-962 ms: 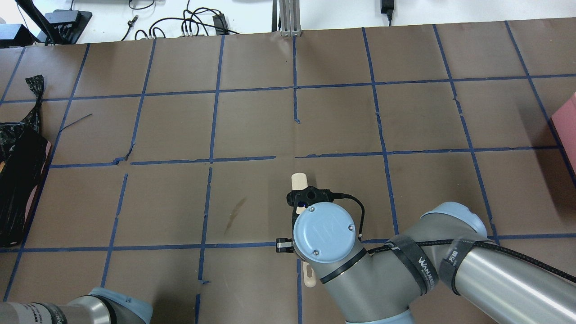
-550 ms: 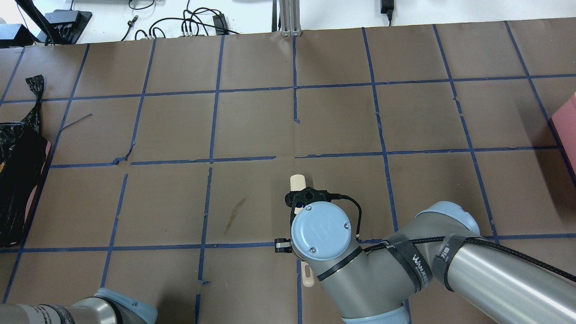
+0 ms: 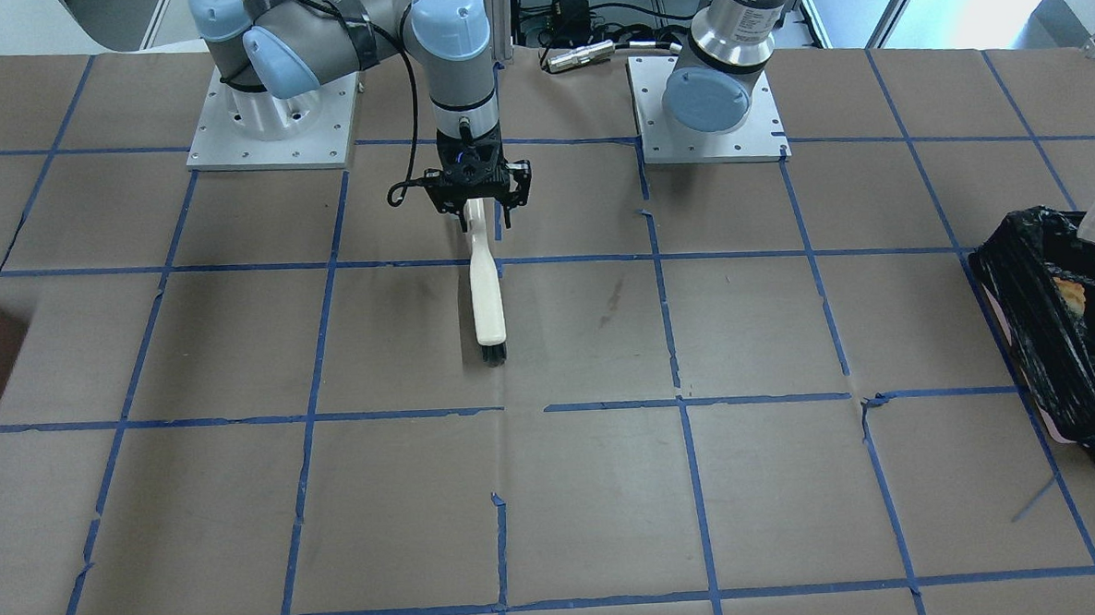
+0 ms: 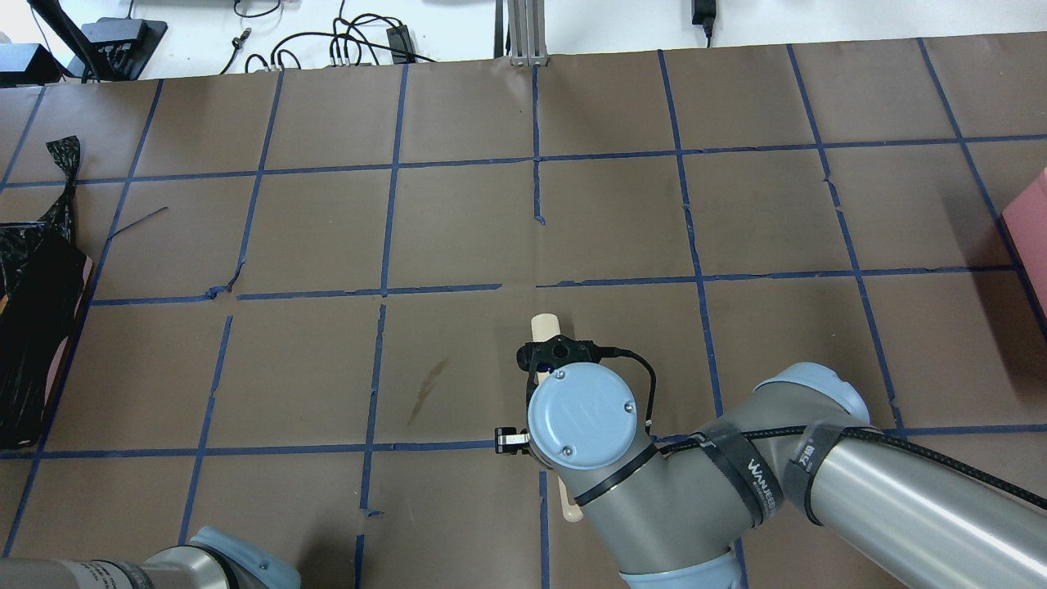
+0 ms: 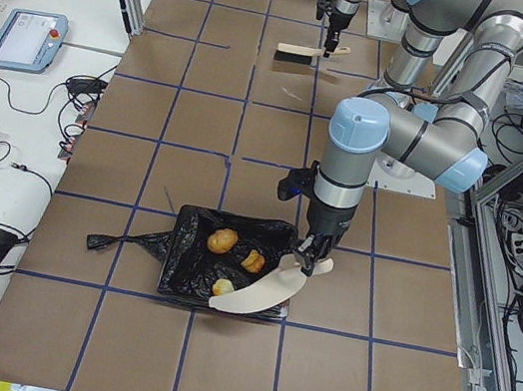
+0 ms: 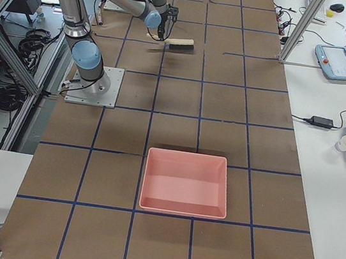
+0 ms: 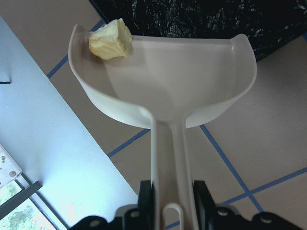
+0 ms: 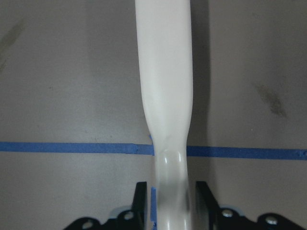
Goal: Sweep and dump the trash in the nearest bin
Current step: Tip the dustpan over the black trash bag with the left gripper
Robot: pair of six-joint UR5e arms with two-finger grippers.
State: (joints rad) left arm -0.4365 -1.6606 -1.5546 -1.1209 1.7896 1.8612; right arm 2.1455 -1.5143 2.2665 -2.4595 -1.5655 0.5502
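Note:
My left gripper point(image 7: 169, 191) is shut on the handle of a white dustpan point(image 7: 163, 72), held tilted over the black-bagged bin point(image 5: 189, 264). One pale yellow chunk of trash point(image 7: 110, 39) sits at the pan's front corner. A brown-orange lump point(image 5: 222, 240) and an orange peel piece point(image 5: 252, 261) lie inside the bin. My right gripper point(image 3: 476, 204) is opening around a white-handled brush point(image 3: 487, 296), whose black bristles rest on the table's middle. The brush handle fills the right wrist view point(image 8: 165, 96).
A pink tray point(image 6: 185, 183) stands at the table's right end and shows at the edge of the overhead view point(image 4: 1029, 213). The bin sits at the left end point(image 4: 33, 343). Cables lie beyond the far edge. Blue tape lines cross the brown table.
My right wrist with the brush has stayed almost in place. My left arm's elbow has crept right along the bottom edge.

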